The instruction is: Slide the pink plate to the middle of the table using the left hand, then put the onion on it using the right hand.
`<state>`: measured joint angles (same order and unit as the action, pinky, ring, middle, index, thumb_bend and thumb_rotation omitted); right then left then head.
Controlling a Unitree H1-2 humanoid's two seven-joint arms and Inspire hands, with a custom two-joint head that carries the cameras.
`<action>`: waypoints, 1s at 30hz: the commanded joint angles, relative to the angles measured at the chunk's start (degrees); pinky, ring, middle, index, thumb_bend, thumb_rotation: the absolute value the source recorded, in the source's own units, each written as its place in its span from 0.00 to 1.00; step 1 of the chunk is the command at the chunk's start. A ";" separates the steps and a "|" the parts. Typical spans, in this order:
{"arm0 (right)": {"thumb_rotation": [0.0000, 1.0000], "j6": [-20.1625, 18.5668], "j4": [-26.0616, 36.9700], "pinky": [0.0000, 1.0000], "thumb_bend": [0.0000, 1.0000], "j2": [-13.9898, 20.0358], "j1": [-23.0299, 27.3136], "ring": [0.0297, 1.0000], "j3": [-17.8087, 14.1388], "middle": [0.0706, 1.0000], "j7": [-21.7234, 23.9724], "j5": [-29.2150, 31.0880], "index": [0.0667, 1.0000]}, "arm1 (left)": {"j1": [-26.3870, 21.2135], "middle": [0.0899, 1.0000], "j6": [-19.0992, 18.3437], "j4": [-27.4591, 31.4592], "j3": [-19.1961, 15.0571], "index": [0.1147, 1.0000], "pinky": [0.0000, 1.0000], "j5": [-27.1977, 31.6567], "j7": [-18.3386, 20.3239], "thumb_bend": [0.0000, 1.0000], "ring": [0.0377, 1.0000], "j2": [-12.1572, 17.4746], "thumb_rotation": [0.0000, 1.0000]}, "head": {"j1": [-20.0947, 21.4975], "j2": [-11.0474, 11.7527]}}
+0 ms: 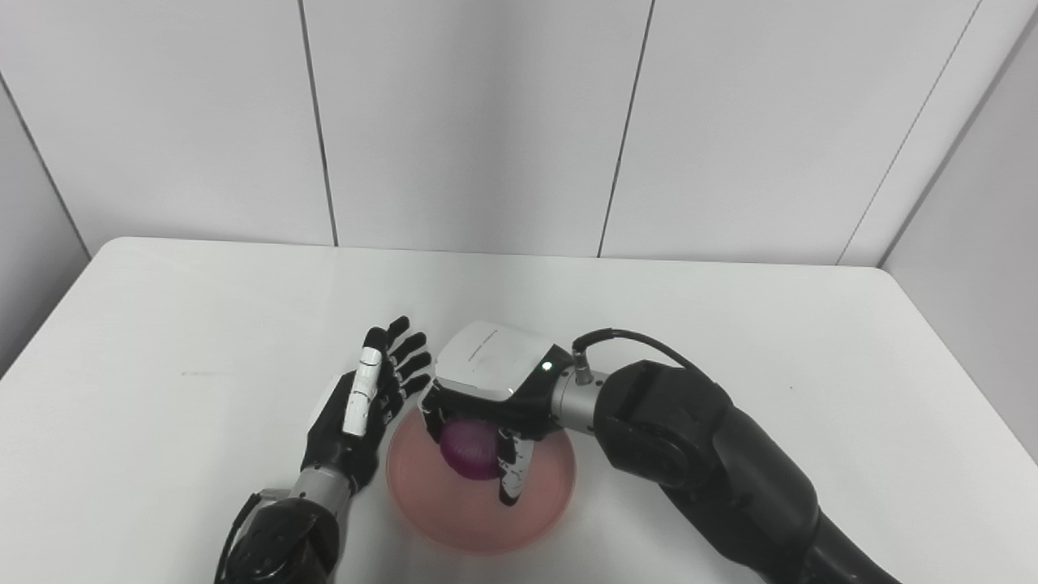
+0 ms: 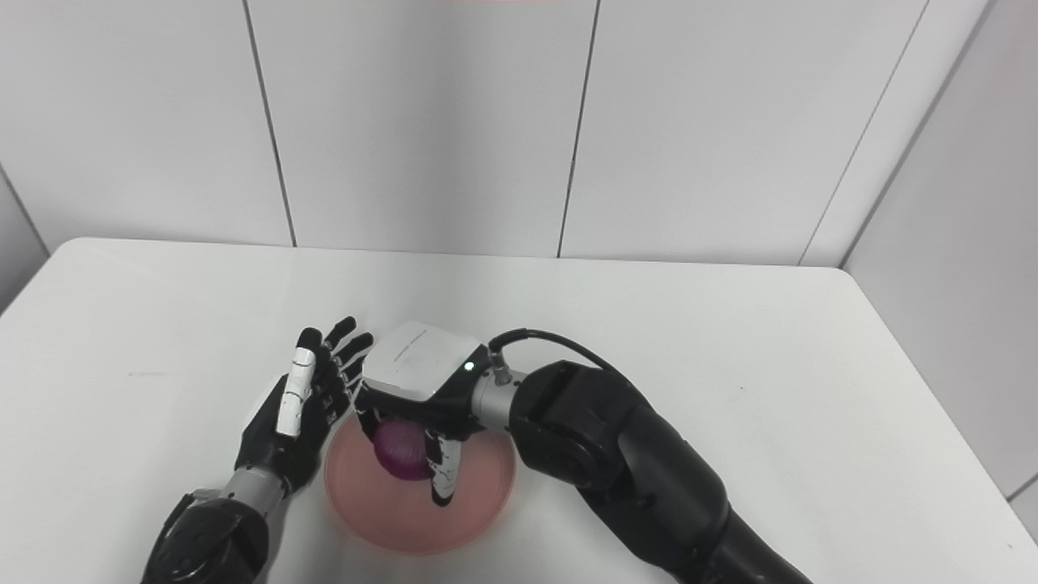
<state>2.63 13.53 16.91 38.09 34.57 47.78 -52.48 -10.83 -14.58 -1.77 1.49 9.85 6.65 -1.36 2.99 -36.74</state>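
Resting near the table's (image 1: 730, 324) front edge, the pink plate (image 1: 535, 503) carries the purple onion (image 1: 469, 450), which the right hand (image 1: 486, 389) grasps from above, while the left hand (image 1: 361, 405) stands released beside the plate's left rim, fingers spread.

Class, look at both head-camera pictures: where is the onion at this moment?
The onion sits over the middle of the pink plate, near the table's front edge, enclosed by the right hand; the open left hand stands beside the plate's left rim.

left hand (image 1: 357, 405) fingers spread, right hand (image 1: 486, 397) curled, palm down
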 commanded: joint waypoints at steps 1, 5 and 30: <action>0.00 2.67 0.12 0.30 0.52 0.42 1.46 0.43 -0.38 0.40 -2.24 -0.72 0.49 | 1.28 0.90 -2.76 -1.32 0.12 0.92 0.86 -0.18 -0.33 0.72 0.89 -0.04 0.97 | -0.08 0.04; 0.00 4.26 -0.91 0.31 0.52 0.42 1.23 0.43 0.04 0.44 -3.76 -1.75 0.47 | 1.23 0.90 -2.71 -1.65 -0.10 0.91 0.86 0.17 -0.26 0.72 0.89 -0.17 0.97 | -0.08 0.04; 0.42 9.35 -4.31 0.88 0.98 1.83 0.72 0.85 -0.02 0.83 -7.91 -5.00 0.74 | 1.55 0.91 -2.99 -1.23 0.21 0.93 0.85 -0.25 -0.30 0.70 0.89 -0.11 0.99 | 0.20 0.07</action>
<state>10.38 8.41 18.64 36.59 35.57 41.66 -57.48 -10.80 -14.82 -1.67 1.47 9.87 6.69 -1.36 3.25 -36.74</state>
